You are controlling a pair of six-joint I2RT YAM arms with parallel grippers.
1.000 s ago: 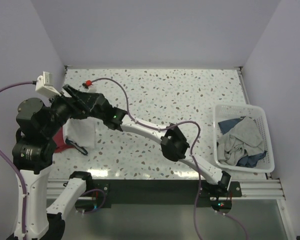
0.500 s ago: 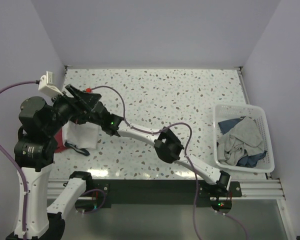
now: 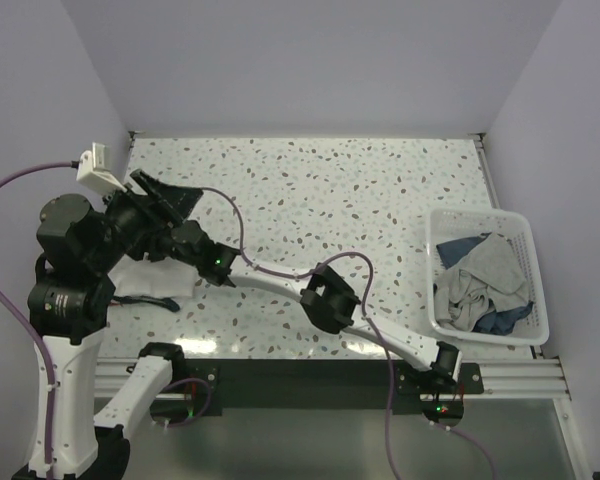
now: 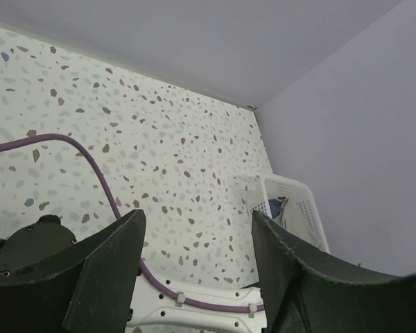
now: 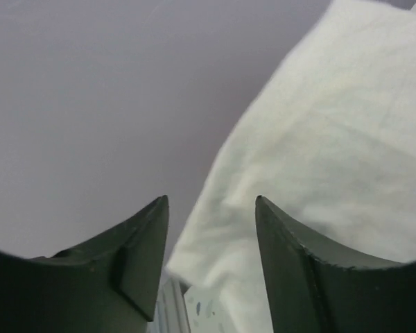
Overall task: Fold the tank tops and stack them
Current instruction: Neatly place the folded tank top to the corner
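The white tank top lies on the table at the near left, a strip of navy trim along its near edge. No dark red top shows in any view. My right arm reaches across the table to it, its gripper mostly hidden under the left arm in the top view. In the right wrist view the right gripper stands open just over the edge of the white tank top, holding nothing. My left gripper hangs raised above the same spot, open and empty.
A white lattice basket with grey and blue clothes sits at the right edge of the table. The right arm's purple cable loops over the speckled tabletop. Walls close in on the left, back and right.
The right gripper has opened and let go of the white top, which dropped flatter and now covers the dark red cloth seen earlier. The right arm shifted left and nearer.
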